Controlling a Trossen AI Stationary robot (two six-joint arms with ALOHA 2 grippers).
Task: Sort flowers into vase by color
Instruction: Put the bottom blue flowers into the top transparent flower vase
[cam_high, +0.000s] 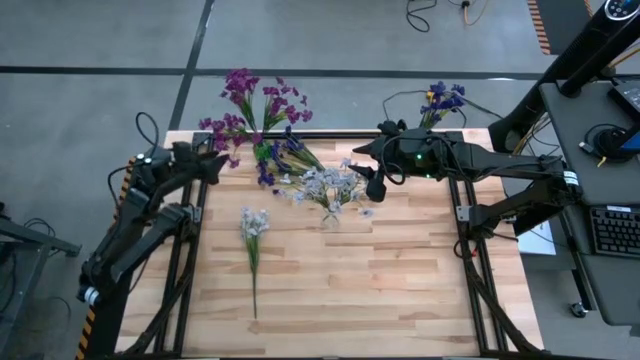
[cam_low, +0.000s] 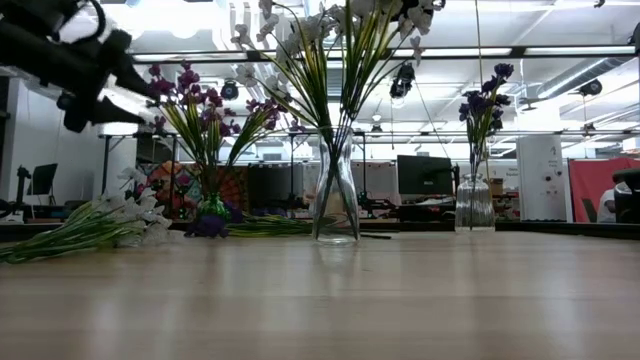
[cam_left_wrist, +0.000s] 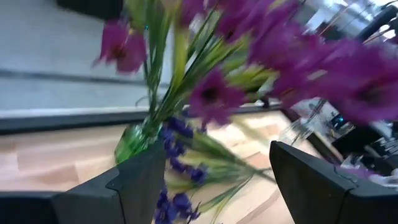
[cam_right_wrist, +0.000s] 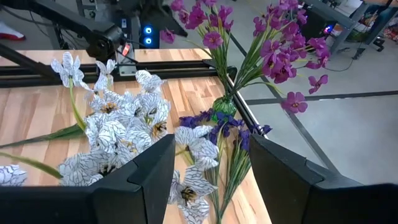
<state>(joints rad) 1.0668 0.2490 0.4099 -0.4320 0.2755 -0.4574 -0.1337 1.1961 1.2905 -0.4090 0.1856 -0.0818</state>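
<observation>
Left pincer (cam_high: 222, 163): at the table's 10 o'clock edge, just left of the magenta bunch; fingers (cam_left_wrist: 134, 186) spread wide, nothing between them.
Magenta flowers (cam_high: 255, 105): standing in a green vase (cam_low: 211, 208) at the table's 11 o'clock edge; blossoms lean out past the far rim.
Loose white spray (cam_high: 253, 225): flat on the table (cam_high: 400, 290) at about 8 o'clock from the clear vase, stem running toward the near edge, apart from everything else.
Blue-violet sprays (cam_high: 275, 160): lying on the boards at the foot of the green vase, between it and the white bunch.
White flowers (cam_high: 325, 185): bunched in a clear vase (cam_low: 336, 200) a little beyond table centre; heads fan out toward 9 and 12 o'clock.
Right pincer (cam_high: 374, 188): just at 3 o'clock of the white bunch, above the boards; fingers (cam_right_wrist: 283, 180) partly apart and nothing seen between them; whether they touch a blossom I cannot tell.
Third vase (cam_low: 474, 205): clear glass at the table's 1 o'clock corner, holding blue-violet flowers (cam_high: 442, 100) upright.
</observation>
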